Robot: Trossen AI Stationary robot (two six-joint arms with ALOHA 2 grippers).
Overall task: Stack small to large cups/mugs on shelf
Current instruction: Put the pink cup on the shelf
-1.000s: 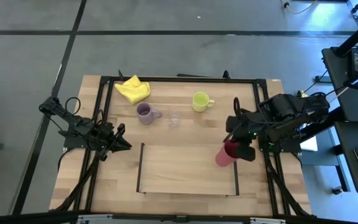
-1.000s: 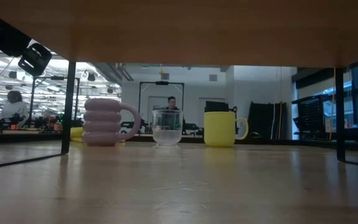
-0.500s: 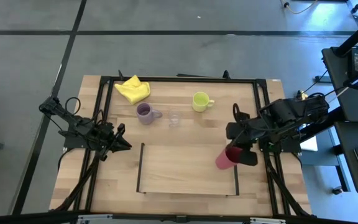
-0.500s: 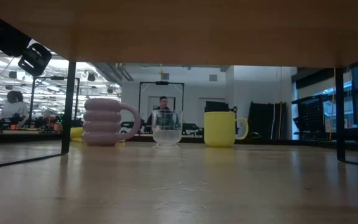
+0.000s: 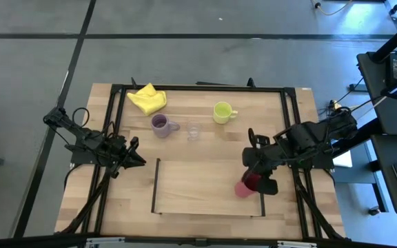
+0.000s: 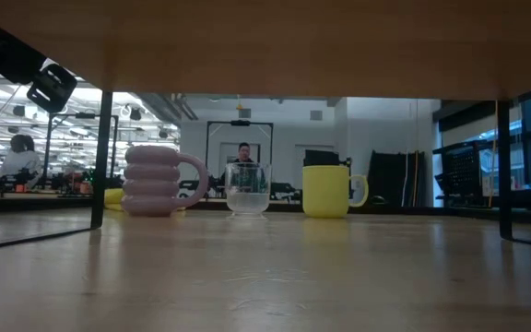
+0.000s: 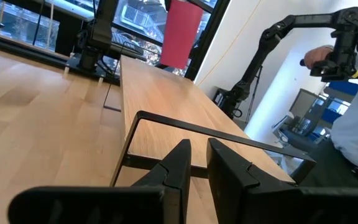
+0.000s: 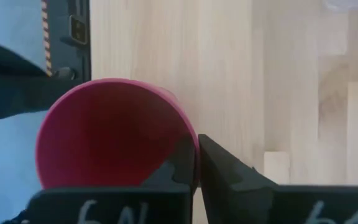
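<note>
The red cup is in my right gripper, over the right end of the shelf, a light-wood area inside a thin dark frame. It also shows in the left wrist view. The purple mug, the tiny clear glass and the yellow-green mug stand in a row on the table behind the shelf. They also show in the low view: purple mug, glass, yellow-green mug. My left gripper is slightly open and empty at the table's left side. My right gripper holds the red cup by its rim. One finger is inside the cup and one outside, coming from above and pointing down. The cup hangs mouth up and a little tilted; I cannot tell whether its base touches the wood.
A yellow cloth lies at the table's far left. A larger black metal frame runs around the table's working area. The low view shows people in the room beyond the table.
My right gripper has gone toward the table's near edge and a little to the left with the red cup, which now hangs over the shelf's right end. The mugs, the glass and my left arm have kept still.
</note>
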